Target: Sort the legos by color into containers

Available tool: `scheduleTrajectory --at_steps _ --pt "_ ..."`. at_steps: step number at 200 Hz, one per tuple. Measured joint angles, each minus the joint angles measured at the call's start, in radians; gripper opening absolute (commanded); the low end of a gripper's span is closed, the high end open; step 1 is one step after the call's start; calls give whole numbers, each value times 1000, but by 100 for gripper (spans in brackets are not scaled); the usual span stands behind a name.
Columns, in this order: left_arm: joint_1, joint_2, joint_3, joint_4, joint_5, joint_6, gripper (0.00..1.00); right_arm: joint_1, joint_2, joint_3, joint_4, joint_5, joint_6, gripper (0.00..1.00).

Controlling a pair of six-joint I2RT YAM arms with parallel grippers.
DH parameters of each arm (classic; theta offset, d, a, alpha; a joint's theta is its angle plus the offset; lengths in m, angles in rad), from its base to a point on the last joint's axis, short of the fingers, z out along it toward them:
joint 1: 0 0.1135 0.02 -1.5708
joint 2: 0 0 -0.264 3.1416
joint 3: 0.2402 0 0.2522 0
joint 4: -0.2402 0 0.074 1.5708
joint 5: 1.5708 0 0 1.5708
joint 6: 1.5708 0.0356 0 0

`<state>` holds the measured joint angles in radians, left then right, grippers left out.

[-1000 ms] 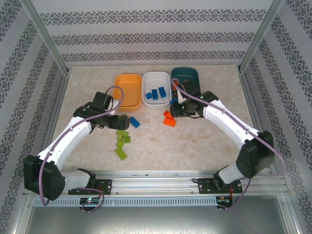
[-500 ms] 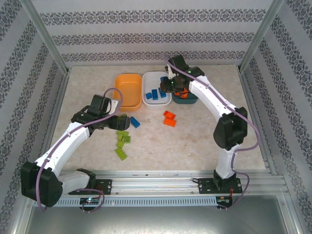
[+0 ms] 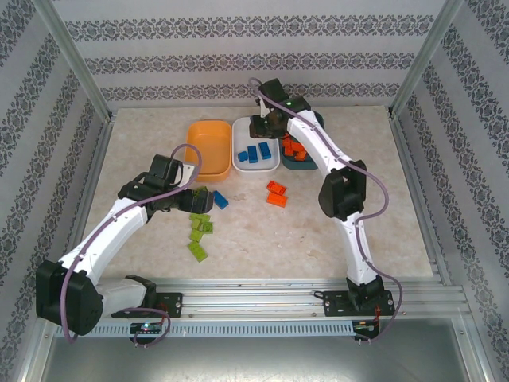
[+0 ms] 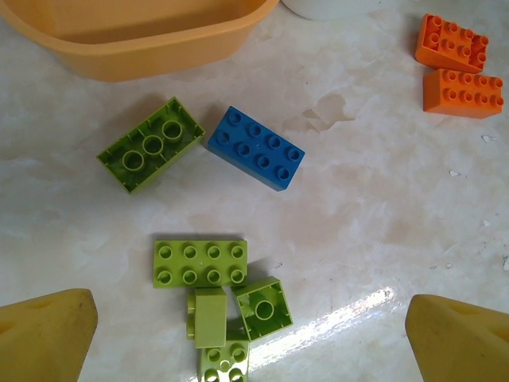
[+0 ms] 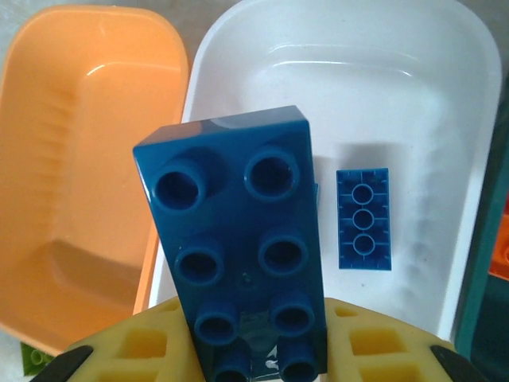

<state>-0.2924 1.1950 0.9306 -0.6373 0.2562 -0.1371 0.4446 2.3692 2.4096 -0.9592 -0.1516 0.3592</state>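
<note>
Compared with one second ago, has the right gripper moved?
Yes. The right gripper, shut on a blue brick, moved farther back and left, from in front of the teal tub to above the white tub.

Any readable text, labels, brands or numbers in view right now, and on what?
None can be read.
Blue brick: smooth studs, no legible lettering.
Orange tub and white tub: plain, no labels.
Wallpaper: ornamental bands, not text.

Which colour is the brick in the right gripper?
Blue: the studded plastic brick shows best in the right wrist view.
</note>
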Motion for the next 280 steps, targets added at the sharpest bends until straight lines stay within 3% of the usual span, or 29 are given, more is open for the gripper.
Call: scheduleTrajectory --at_steps 81,163,211,244,280 --pt "0 31 -4 -1 2 3 100 -23 123 45 -22 -8 11 35" --pt "0 54 -4 -1 2 3 100 -31 134 45 -26 -16 30 55" --pt "0 58 -4 -2 2 3 100 -31 127 41 -37 -23 30 58" --pt "0 63 -4 -2 2 3 100 -28 16 -77 -26 -26 31 62" --pt "0 64 -4 -2 -2 4 100 14 -289 -437 64 -5 35 71"
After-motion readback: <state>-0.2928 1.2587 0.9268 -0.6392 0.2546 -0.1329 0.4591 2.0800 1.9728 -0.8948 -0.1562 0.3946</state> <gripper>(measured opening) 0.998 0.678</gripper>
